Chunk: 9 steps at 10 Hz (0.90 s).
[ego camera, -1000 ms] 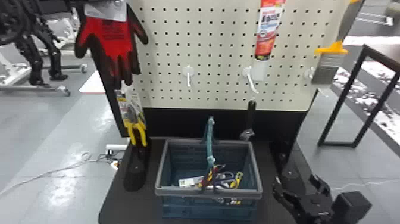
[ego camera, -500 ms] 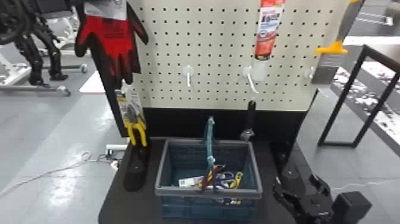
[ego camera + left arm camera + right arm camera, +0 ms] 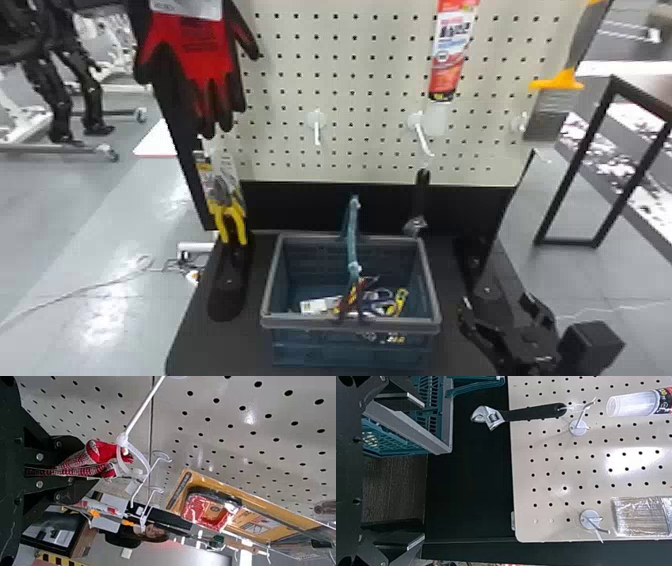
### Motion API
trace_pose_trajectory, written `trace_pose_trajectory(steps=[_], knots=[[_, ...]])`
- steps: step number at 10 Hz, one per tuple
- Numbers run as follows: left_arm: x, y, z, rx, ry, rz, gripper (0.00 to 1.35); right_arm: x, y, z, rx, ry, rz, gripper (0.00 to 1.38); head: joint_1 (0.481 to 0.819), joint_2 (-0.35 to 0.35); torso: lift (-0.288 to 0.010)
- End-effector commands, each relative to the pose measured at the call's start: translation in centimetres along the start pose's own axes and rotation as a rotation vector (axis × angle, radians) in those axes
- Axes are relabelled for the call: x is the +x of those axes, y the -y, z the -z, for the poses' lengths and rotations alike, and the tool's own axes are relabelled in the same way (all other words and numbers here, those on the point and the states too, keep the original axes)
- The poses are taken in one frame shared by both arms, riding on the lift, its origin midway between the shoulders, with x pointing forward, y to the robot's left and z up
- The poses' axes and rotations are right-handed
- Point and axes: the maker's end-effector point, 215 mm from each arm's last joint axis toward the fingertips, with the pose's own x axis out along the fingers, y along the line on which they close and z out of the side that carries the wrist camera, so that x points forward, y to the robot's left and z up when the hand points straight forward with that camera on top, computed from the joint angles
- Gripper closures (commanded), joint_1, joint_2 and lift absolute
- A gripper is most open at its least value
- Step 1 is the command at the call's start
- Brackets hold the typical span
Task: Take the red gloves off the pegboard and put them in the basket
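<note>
In the head view the red gloves (image 3: 192, 55), black at the fingers, hang at the pegboard's (image 3: 370, 65) upper left. Left wrist view: my left gripper (image 3: 85, 466) is shut on the red gloves (image 3: 104, 452), beside the tip of a white hook (image 3: 143, 407) with a clear loop (image 3: 136, 457). The blue basket (image 3: 350, 350) stands on the black base, holding several small items. At the lower right, my right gripper (image 3: 492, 327) is parked open and holds nothing. In the right wrist view, my right gripper (image 3: 421, 473) has its fingers apart near the basket (image 3: 411, 435).
Yellow-handled pliers (image 3: 227, 215) hang left of the basket. An adjustable wrench (image 3: 420, 200) hangs behind it. A red tube (image 3: 452, 50) and a brush (image 3: 557, 100) are farther right. Beside the left gripper is a yellow package (image 3: 245, 514). The basket's handle (image 3: 353, 235) stands up.
The gloves have shifted slightly up and to the right in the head view. The basket and the right gripper have kept their places.
</note>
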Motion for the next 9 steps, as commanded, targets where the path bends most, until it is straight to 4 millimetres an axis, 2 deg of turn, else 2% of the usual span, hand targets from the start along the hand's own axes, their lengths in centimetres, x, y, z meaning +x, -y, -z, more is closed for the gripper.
trace_pose_trajectory(steps=[1,5,7,9], knots=[[0.6,0.8,0.0,0.022,-0.003,0.003,1.21,0.0,0.0,0.0,0.002,0.0,0.0,0.14,0.549,0.0,-0.1],[2.7,3.0,1.8,-0.002,0.011,0.06,1.21,0.1,-0.1,0.0,0.003,0.0,0.0,0.14,0.549,0.0,-0.1],[3.2,3.6,2.1,-0.001,0.015,0.074,1.21,0.1,-0.1,0.0,0.003,0.0,0.0,0.14,0.549,0.0,-0.1],[3.6,3.2,3.8,-0.038,0.025,0.076,1.21,0.3,-0.3,0.0,0.006,0.002,-0.002,0.14,0.549,0.0,-0.1]])
